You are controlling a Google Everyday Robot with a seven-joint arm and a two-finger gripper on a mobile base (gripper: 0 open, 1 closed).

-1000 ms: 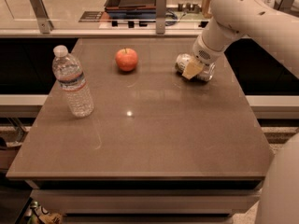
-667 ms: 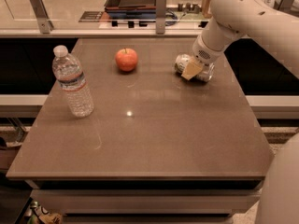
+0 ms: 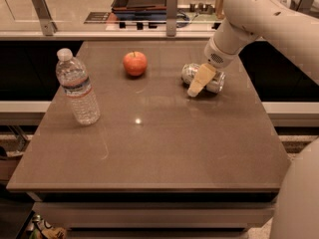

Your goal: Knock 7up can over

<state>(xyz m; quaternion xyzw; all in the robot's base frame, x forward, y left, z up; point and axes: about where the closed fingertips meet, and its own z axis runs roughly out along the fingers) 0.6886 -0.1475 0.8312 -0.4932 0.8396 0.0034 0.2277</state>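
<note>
Brown surface (image 3: 149, 153) recorded, water bottle (image 3: 77, 88) stood upright at 9 o'clock, gripper (image 3: 195, 89) lowered at 2 o'clock, touching 7up can (image 3: 217, 82) laid on its side there, grip state cannot be told, apple (image 3: 135, 63) noted at 12 o'clock.

I see bare, shiny metal on the small silver aluminium 7up can (image 3: 188, 73), and the cream gripper (image 3: 195, 87), right at the can on the table's far right, looks like matt plastic. The wide brown table top (image 3: 164, 148) is smooth and semi-glossy, catching a spot of light. The clear ribbed plastic water bottle (image 3: 77, 91) glints, and the round red apple (image 3: 135, 63) has a soft sheen.
</note>
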